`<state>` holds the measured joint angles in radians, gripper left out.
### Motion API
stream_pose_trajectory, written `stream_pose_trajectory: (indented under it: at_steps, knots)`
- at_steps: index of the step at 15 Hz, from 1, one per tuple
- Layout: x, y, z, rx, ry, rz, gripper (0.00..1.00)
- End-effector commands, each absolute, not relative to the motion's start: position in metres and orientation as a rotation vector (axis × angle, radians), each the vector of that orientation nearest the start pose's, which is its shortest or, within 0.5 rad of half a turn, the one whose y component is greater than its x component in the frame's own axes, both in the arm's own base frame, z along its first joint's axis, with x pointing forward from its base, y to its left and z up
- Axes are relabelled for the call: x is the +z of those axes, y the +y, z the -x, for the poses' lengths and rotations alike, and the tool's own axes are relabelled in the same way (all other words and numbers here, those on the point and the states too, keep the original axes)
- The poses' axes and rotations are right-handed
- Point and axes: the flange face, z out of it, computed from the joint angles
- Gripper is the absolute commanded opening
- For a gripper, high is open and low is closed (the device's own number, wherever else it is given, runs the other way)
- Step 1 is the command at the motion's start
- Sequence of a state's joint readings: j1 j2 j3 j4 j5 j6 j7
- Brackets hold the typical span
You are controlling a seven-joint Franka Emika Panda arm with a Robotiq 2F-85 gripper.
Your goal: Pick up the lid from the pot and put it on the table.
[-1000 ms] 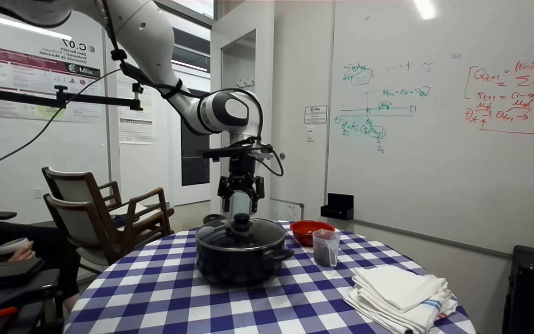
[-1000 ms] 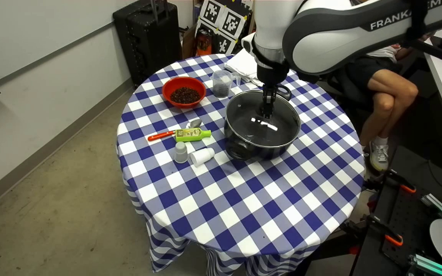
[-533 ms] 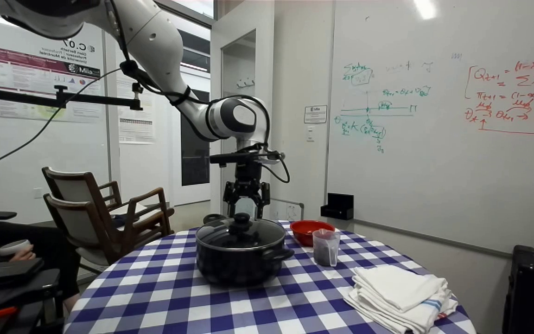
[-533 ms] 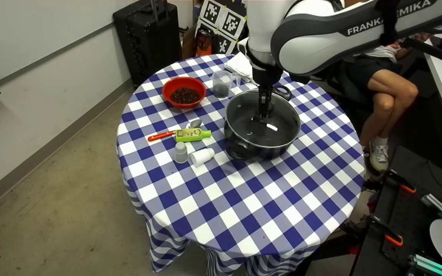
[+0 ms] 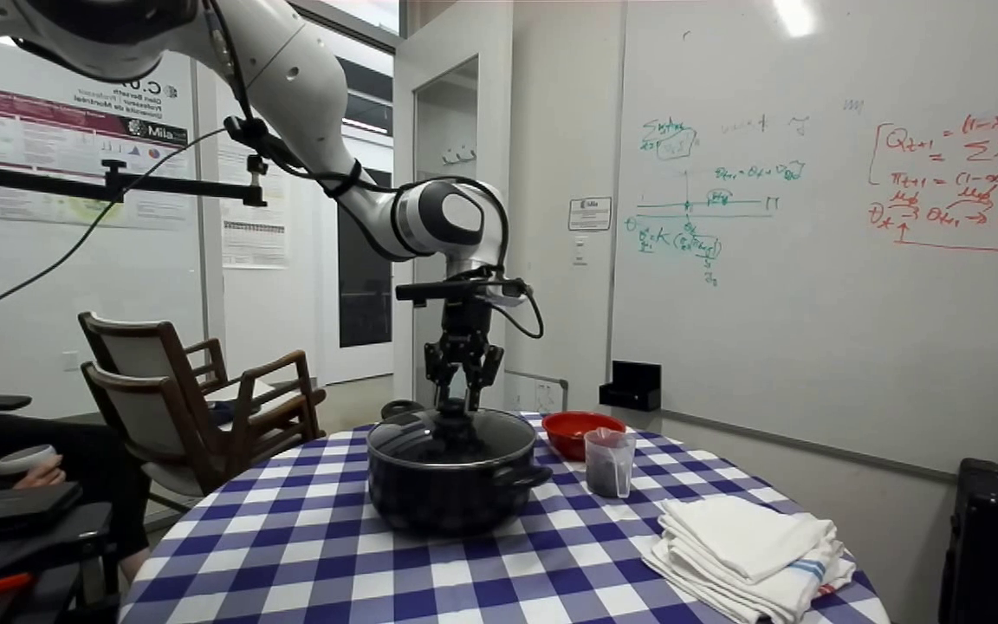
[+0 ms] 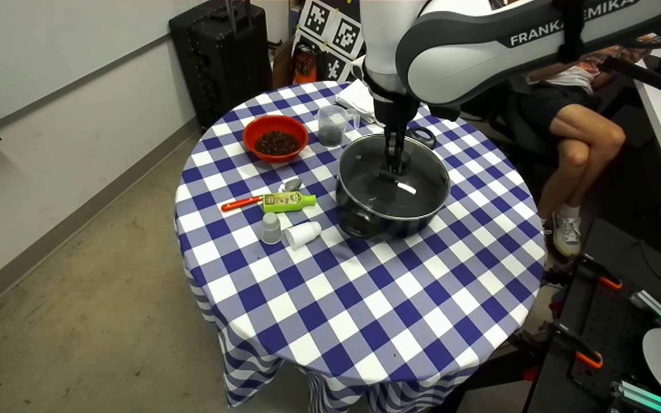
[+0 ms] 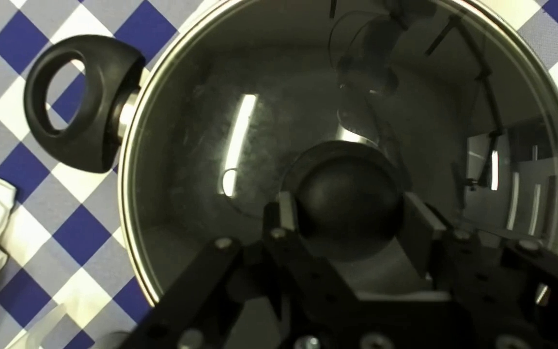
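One round glass lid | glossy, pale-rimmed | black knob between fingers

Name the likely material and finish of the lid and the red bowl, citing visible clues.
Lid: likely glossy glass, given its see-through look and reflections; the shiny rim suggests metal. Red bowl: perhaps smooth plastic, given its even colour, though coated metal is possible.

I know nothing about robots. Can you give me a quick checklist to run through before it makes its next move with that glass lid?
1. Lid seated on the pot: ok.
2. Pot standing on the table: ok.
3. Fingers on both sides of the knob: ok.
4. Knob firmly gripped: cannot tell.
5. Other things well away from the pot: not ok; a white container lies close by.
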<state>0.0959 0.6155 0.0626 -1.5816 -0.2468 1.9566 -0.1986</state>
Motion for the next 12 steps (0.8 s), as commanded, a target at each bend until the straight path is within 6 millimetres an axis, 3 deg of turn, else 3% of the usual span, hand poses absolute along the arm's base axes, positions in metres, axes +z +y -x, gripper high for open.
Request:
stream_pose_trajectory:
  at_steps: [1, 3, 6, 9, 12]
  knots:
    - [0.262, 0.083, -0.673, 0.43, -0.787, 3.2, 0.25]
    - [0.264, 0.083, -0.672, 0.431, -0.797, 3.194, 0.25]
    - [0.284, 0.079, -0.666, 0.397, -0.846, 3.159, 0.25]
    - [0.321, 0.069, -0.651, 0.31, -1.019, 3.088, 0.25]
    - [0.363, 0.043, -0.628, 0.274, -1.194, 3.008, 0.25]
